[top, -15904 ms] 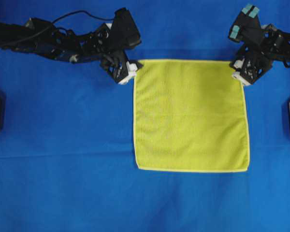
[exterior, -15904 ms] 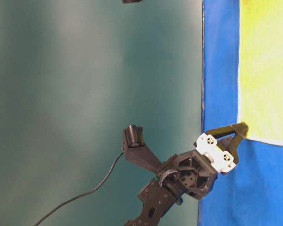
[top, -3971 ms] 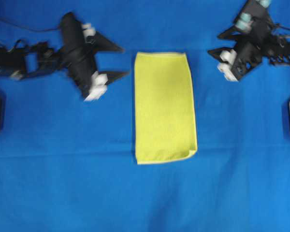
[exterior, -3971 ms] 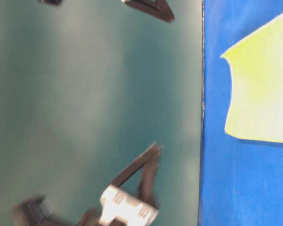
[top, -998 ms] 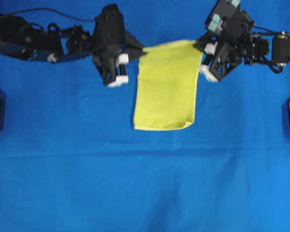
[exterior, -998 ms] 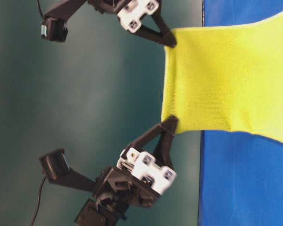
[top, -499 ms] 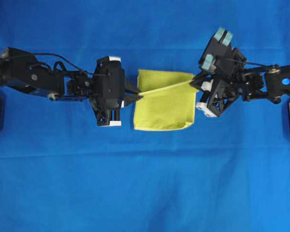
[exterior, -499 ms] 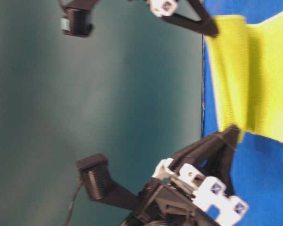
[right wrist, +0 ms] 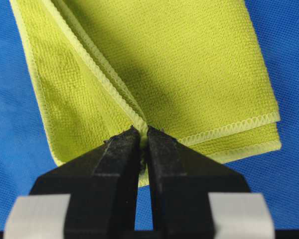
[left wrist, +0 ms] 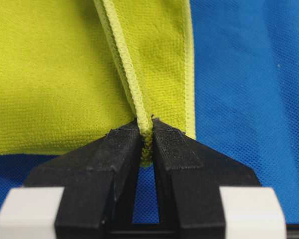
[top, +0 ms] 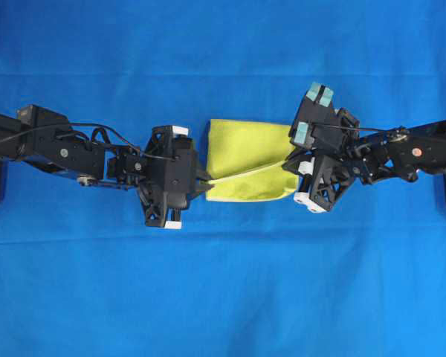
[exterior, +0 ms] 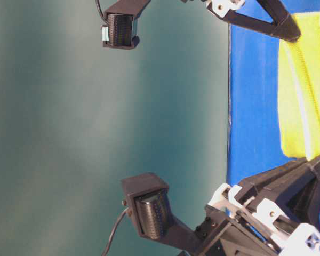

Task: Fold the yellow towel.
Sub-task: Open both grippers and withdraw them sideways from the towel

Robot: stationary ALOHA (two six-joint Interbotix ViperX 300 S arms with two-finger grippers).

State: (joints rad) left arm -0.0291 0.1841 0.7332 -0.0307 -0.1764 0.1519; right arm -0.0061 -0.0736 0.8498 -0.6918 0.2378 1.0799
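On the blue cloth (top: 223,297) that covers the table, the yellow towel (top: 245,145) lies near the middle, folded into a short band. Its far part rests flat on the blue cloth, and its near edge is lifted into a thin, tight line that runs from one claw to the other.

At the left end of the towel, the left gripper (top: 203,183) has its two black fingers (left wrist: 122,149) pressed together on the stitched hem. From the left wrist camera the doubled hem comes straight out between the finger tips and goes up across the towel.

At the right end of the towel, the right gripper (top: 288,165) is also clamped on the towel. From the right wrist camera its fingers (right wrist: 164,149) pinch several hem layers at one point, and the layers spread out from there like a fan. Below this point, at the right corner of the towel, two stitched edges lie one over the other.

Both arms reach toward the towel from opposite sides, so the towel is between them. From the table-level camera, the towel shows as a yellow strip on the blue cloth, with a black finger at each end of it.
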